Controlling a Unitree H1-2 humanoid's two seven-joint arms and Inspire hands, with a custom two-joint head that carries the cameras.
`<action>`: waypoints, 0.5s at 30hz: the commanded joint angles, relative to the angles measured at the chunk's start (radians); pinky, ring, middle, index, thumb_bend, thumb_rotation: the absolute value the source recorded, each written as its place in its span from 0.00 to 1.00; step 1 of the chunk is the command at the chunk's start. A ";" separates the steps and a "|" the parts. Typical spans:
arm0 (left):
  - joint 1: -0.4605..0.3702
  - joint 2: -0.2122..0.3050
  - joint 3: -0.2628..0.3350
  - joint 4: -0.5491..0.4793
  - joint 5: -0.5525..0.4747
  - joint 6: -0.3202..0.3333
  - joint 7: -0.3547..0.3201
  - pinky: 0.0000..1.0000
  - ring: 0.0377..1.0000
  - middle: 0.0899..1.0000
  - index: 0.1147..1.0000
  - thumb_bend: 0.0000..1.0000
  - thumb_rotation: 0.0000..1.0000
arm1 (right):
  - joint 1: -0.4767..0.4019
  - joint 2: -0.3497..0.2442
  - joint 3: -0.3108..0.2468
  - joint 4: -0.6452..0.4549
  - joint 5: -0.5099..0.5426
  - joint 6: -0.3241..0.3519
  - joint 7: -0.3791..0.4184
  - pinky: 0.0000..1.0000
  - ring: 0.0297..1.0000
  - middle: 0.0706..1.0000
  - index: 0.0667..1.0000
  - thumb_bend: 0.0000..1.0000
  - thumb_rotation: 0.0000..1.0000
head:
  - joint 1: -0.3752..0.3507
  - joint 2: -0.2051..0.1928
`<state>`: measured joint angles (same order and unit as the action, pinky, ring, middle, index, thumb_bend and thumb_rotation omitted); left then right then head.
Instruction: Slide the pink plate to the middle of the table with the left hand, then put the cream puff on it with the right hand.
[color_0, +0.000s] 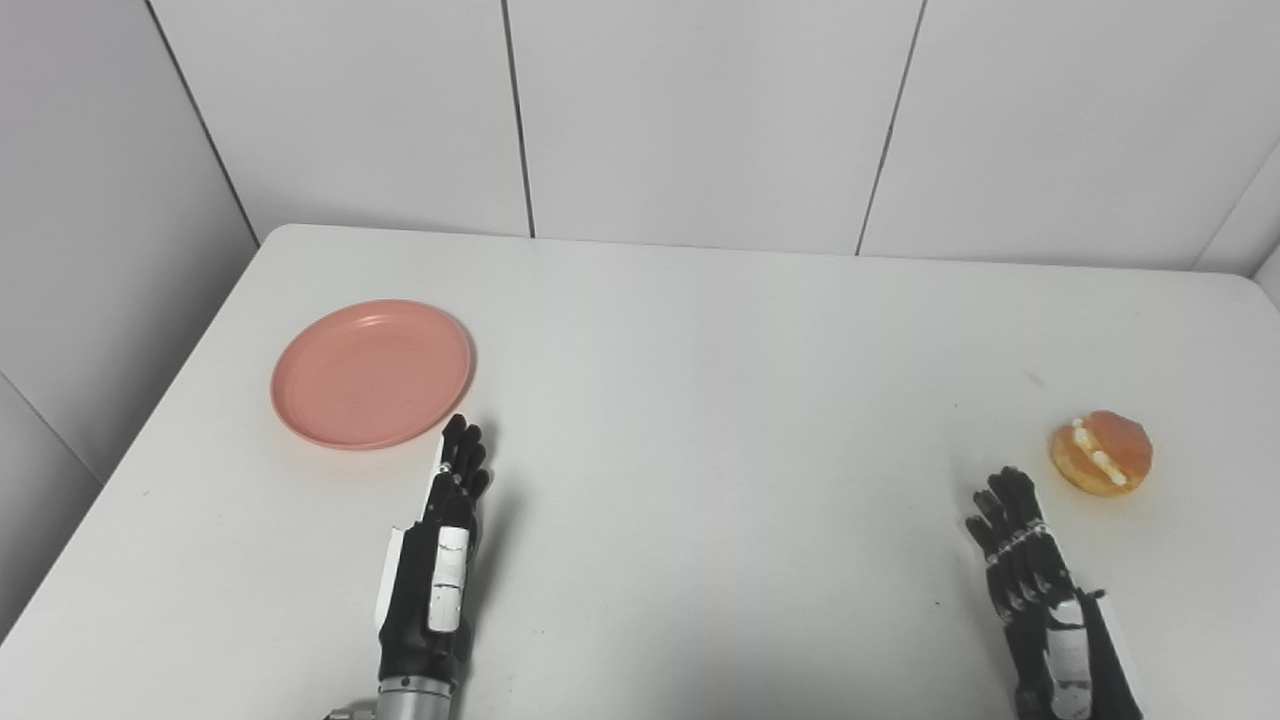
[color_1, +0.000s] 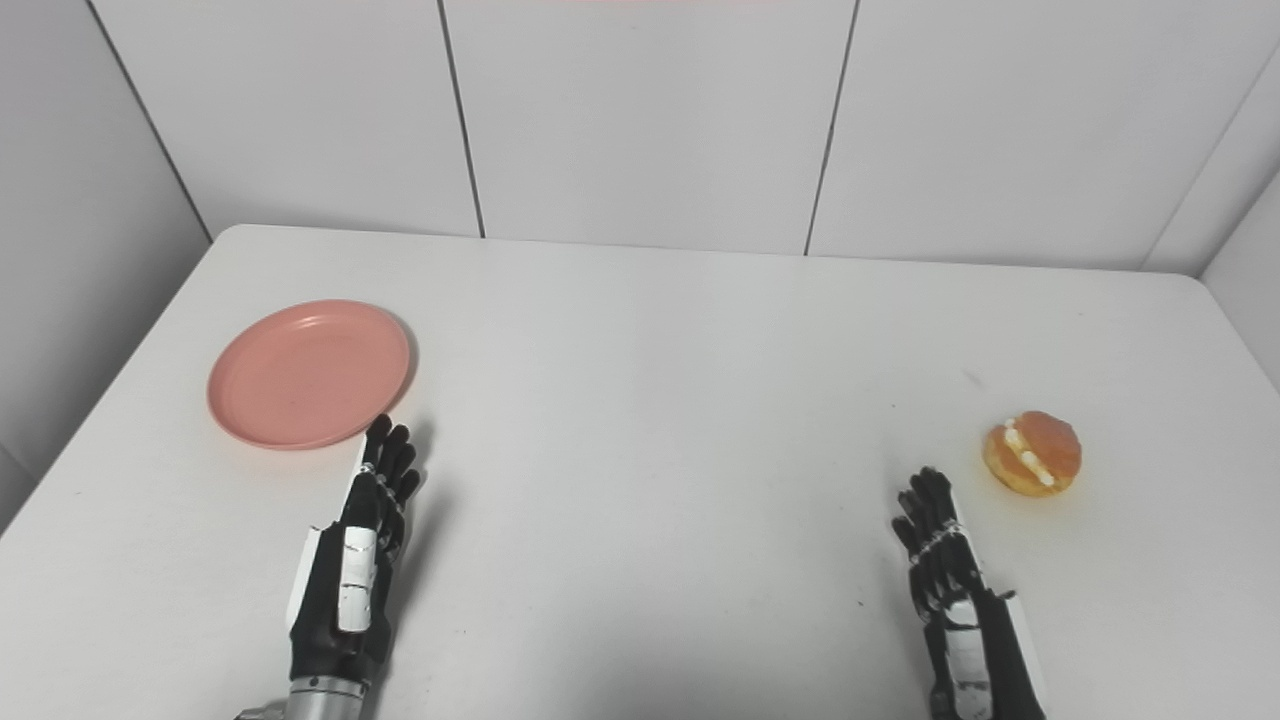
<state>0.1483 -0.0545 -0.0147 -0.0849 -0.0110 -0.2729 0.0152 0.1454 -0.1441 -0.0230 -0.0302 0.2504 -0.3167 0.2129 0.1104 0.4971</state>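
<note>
we see the pink plate (color_0: 371, 373) far-left on the table (color_0: 700, 420), just ahead-left of our empty, fingers-out left hand (color_0: 440, 560), nearer it than the right hand (color_0: 1040, 590), also empty, near the cream puff (color_0: 1101, 452).

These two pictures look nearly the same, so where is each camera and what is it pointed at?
Left eye view: on the robot's head, looking down at the white table; both hands show, left hand near the pink plate.
Right eye view: beside it, same downward look; right hand near the cream puff.
Shared: the same scene, slightly shifted sideways.
</note>
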 joint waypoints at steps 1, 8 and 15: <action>0.020 -0.040 -0.020 0.083 0.016 -0.001 0.012 1.00 1.00 0.99 1.00 0.83 0.98 | 0.016 -0.019 -0.012 0.088 0.001 0.016 0.008 1.00 1.00 1.00 0.99 0.91 0.98 | 0.005 -0.012; 0.010 -0.047 -0.029 0.125 0.024 -0.031 0.031 1.00 1.00 0.99 1.00 0.82 0.96 | 0.003 -0.024 -0.016 0.140 0.002 -0.007 0.019 1.00 1.00 1.00 1.00 0.90 0.99 | 0.028 -0.054; 0.001 -0.049 -0.035 0.156 0.030 -0.060 0.052 1.00 0.99 0.97 1.00 0.76 0.96 | -0.006 -0.024 -0.018 0.171 0.001 -0.023 0.025 1.00 1.00 1.00 1.00 0.89 0.99 | 0.032 -0.073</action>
<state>0.1385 -0.0619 -0.0320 -0.0258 0.0070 -0.3666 0.0655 0.1276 -0.1536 -0.0294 0.0319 0.2582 -0.3861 0.2447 0.1411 0.4234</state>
